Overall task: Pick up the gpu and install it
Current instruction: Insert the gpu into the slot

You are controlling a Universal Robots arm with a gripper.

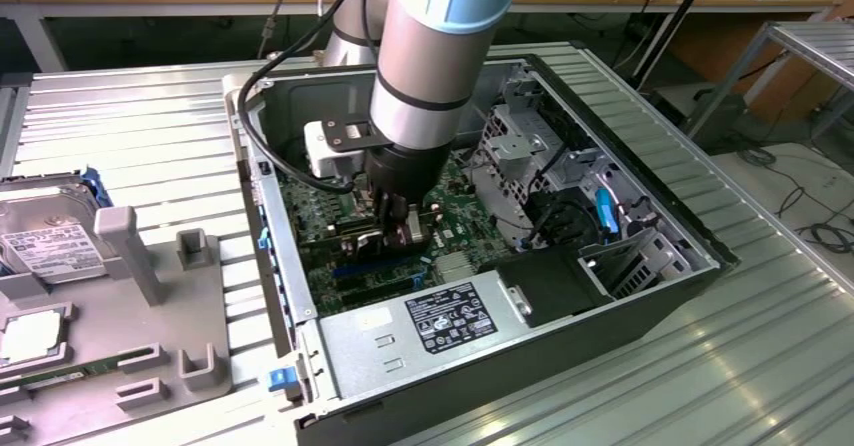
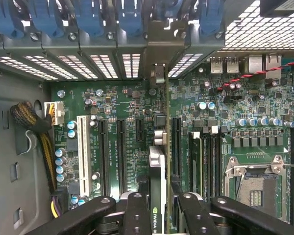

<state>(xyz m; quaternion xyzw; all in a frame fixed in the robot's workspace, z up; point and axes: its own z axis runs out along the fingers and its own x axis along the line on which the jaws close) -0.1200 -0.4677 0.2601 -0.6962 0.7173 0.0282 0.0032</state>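
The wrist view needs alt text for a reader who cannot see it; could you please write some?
The gripper holds the gpu edge-on between its black fingers, above the green motherboard inside an open computer case. Black expansion slots and one white slot run alongside the card; an empty processor socket sits nearby.

- In the exterior view we see even, bright light from overhead; the ribbed silver metal counter shows pale sheen along its ridges.
- We find the inside of the open black computer case darker, with the grey and blue robot arm shading the green motherboard beneath it.
- In the wrist view we see the motherboard evenly lit and sharp, while the black tool fingers close to the lens look slightly soft.
- The perforated metal grille glares white.
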